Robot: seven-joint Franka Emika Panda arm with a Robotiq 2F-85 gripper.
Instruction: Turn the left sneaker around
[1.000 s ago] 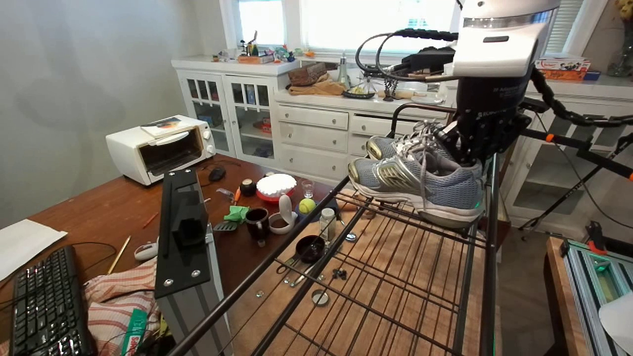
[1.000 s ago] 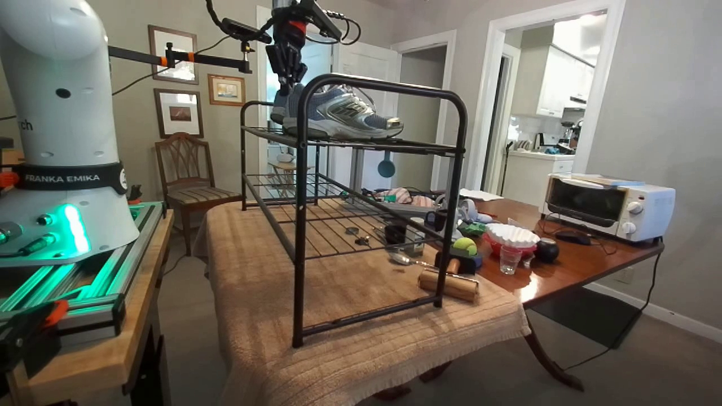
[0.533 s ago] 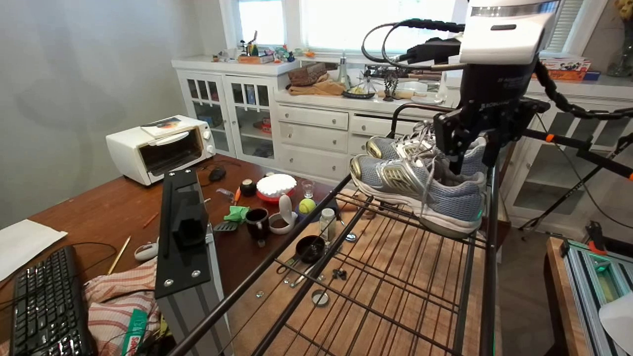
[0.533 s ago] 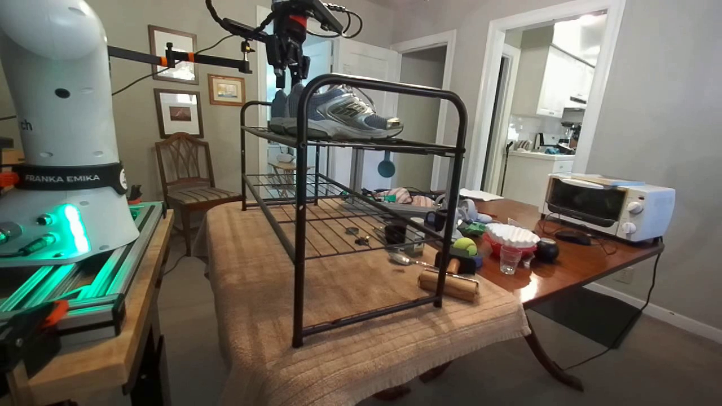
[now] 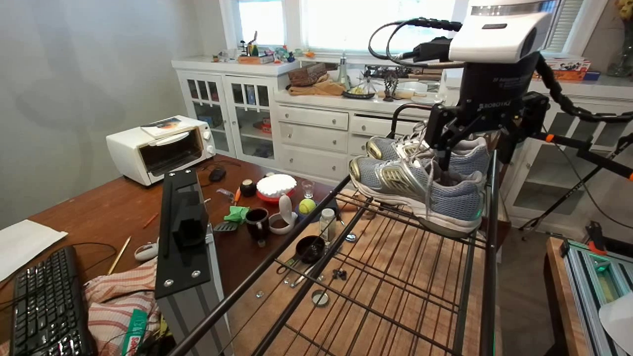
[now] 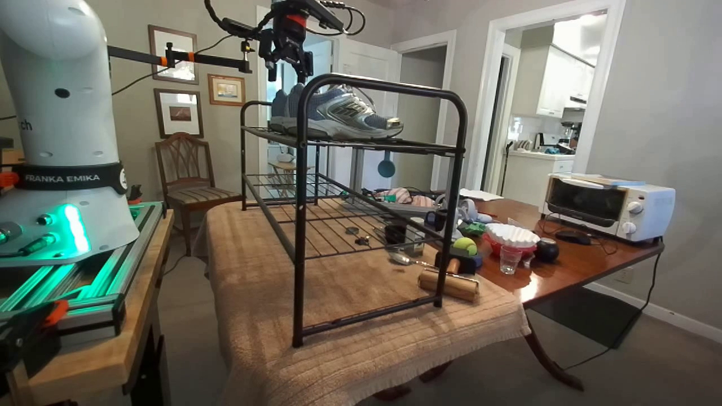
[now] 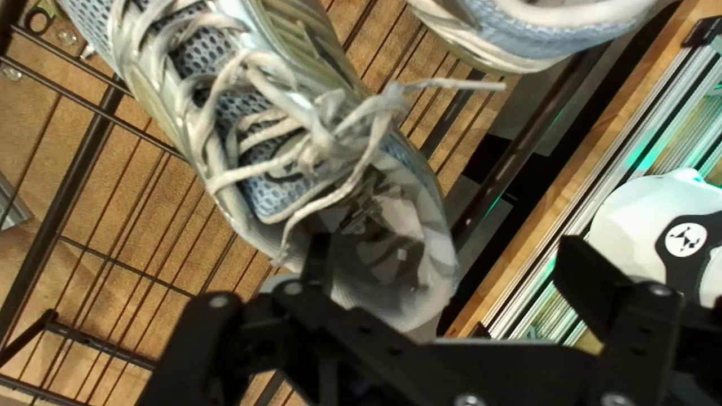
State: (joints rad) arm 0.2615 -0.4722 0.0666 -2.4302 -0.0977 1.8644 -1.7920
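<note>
Gaping “ROBOTIQ” pincer [image 5: 474, 162] at left sneaker [image 5: 414, 187], “FRANKA EMIKA” on arm base [image 6: 67, 194]

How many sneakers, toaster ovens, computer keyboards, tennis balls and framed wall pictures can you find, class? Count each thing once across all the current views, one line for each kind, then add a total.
Sneakers: 2
Toaster oven: 1
Computer keyboard: 1
Tennis ball: 1
Framed wall pictures: 3
Total: 8

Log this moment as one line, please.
left sneaker: on rack, toe away from robot base; second sneaker: alongside, facing likewise; gripper: open, at left sneaker's heel
</note>
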